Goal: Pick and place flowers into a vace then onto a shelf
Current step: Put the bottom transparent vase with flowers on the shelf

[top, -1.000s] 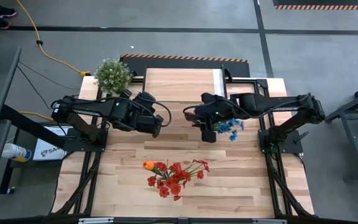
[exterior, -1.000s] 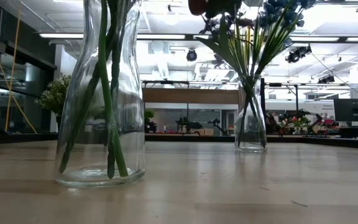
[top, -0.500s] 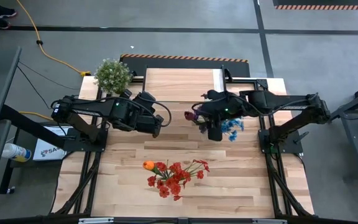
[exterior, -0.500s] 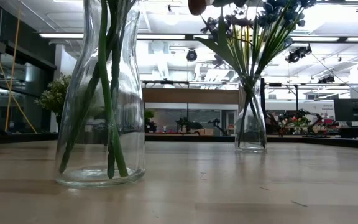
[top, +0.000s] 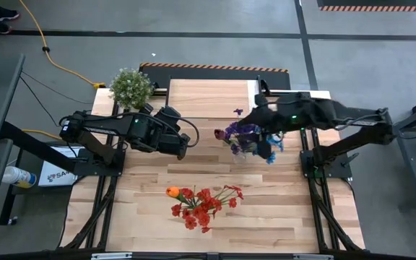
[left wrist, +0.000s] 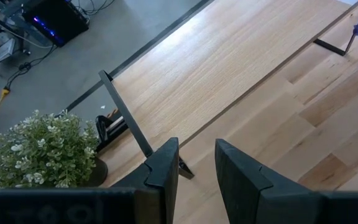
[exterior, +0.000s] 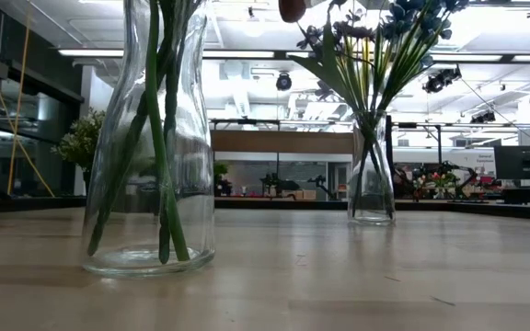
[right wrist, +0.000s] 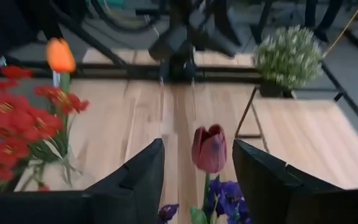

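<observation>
Beside the shelf [top: 211, 100], potted plant [top: 131, 87], right hand [top: 260, 141] above flowers [top: 240, 133]

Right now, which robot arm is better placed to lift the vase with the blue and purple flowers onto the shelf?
The right arm, probably. Its hand is open just beside that vase's flowers, at the shelf. The left hand waits farther off, also open and empty.

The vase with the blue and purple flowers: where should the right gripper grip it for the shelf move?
Probably at the narrow glass neck of the vase, coming in level from the side. The blooms fan wide above, blocking a top approach. The right gripper hovers open over them.
</observation>
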